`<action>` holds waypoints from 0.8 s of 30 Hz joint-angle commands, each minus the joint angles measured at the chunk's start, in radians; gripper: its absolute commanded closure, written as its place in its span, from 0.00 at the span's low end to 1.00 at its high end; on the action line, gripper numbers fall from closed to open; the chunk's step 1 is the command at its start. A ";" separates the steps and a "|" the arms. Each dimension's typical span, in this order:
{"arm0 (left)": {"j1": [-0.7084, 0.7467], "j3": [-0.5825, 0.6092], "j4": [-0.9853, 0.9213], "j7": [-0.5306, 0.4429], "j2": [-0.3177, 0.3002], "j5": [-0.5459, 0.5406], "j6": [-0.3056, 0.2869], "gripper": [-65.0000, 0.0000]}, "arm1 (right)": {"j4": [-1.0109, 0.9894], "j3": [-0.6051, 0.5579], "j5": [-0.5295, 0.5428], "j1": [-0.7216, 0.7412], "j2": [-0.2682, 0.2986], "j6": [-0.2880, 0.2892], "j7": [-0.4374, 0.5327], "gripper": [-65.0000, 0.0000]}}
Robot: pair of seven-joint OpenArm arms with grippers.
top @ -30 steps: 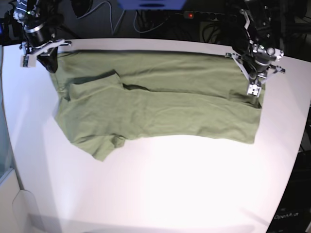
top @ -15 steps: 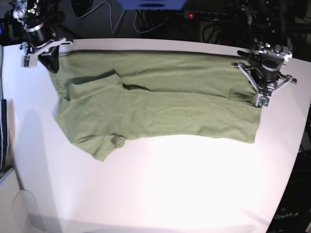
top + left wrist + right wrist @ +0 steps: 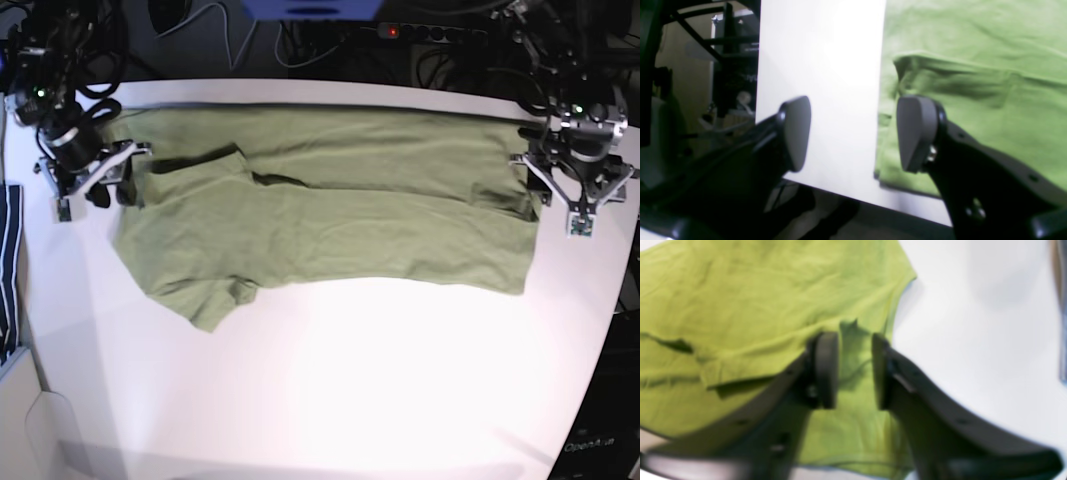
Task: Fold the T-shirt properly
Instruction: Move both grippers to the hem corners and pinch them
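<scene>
The olive-green T-shirt point(image 3: 330, 205) lies flat across the far half of the white table point(image 3: 350, 380), folded lengthwise, with a sleeve sticking out at the near left. My left gripper point(image 3: 558, 205) hovers just off the shirt's right edge. In the left wrist view this gripper point(image 3: 853, 133) is wide open over bare table, with the T-shirt point(image 3: 973, 83) beside its right finger. My right gripper point(image 3: 98, 183) is at the shirt's left edge. In the right wrist view it point(image 3: 855, 370) stands partly open above the T-shirt point(image 3: 756, 306), gripping nothing.
Dark cables and a power strip with a red light point(image 3: 392, 32) run behind the table's far edge. A blue striped object point(image 3: 8, 270) shows at the far left, beside the table. The table's right edge point(image 3: 615, 300) curves inward close to my left arm.
Both grippers have opened and let go of the shirt. The right gripper came nearer from the far left corner. The left gripper slid right, off the shirt's edge.
</scene>
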 commanded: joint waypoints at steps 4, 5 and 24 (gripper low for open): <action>-0.073 0.001 -0.004 -0.024 -0.035 -0.005 -0.051 0.40 | 0.015 -0.001 0.016 0.141 0.037 0.018 -0.112 0.30; -0.093 0.000 -0.013 -0.024 -0.038 -0.004 -0.087 0.40 | 0.015 -0.007 0.016 0.178 0.040 0.049 -0.138 0.25; -0.388 0.000 -0.358 -0.027 -0.070 0.130 -0.120 0.40 | -0.674 -0.332 0.012 0.791 0.126 0.205 -0.006 0.16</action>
